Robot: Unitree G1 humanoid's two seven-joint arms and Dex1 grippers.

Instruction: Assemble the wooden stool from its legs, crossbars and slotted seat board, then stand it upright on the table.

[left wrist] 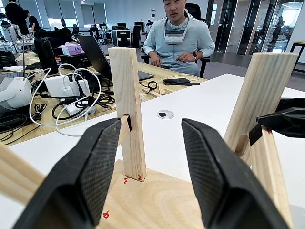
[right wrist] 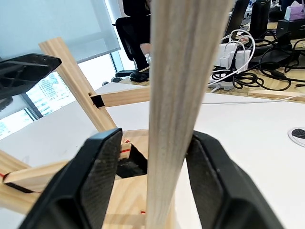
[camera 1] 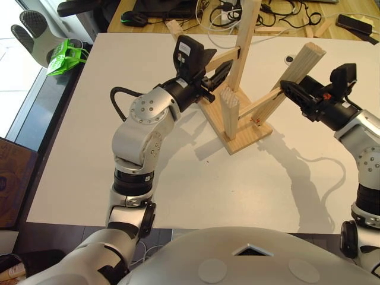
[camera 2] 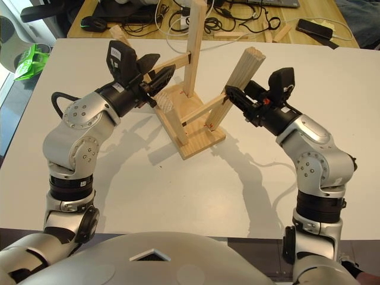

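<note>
With our left fingers [left wrist: 90, 176] spread beside the upright leg [left wrist: 131, 109] and right fingers [right wrist: 102, 176] loosely straddling the tilted leg [right wrist: 176, 95], we should pinch squarely before pressing it into the seat board [camera 1: 243, 139].

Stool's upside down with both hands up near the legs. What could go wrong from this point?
1. The tilted leg, straddled by the open right hand, leans well off the upright leg. Pushing it could lever its joint out of the seat board.
2. The left hand is open and holds nothing, so nothing steadies the seat board against sliding or tipping on the table.
</note>
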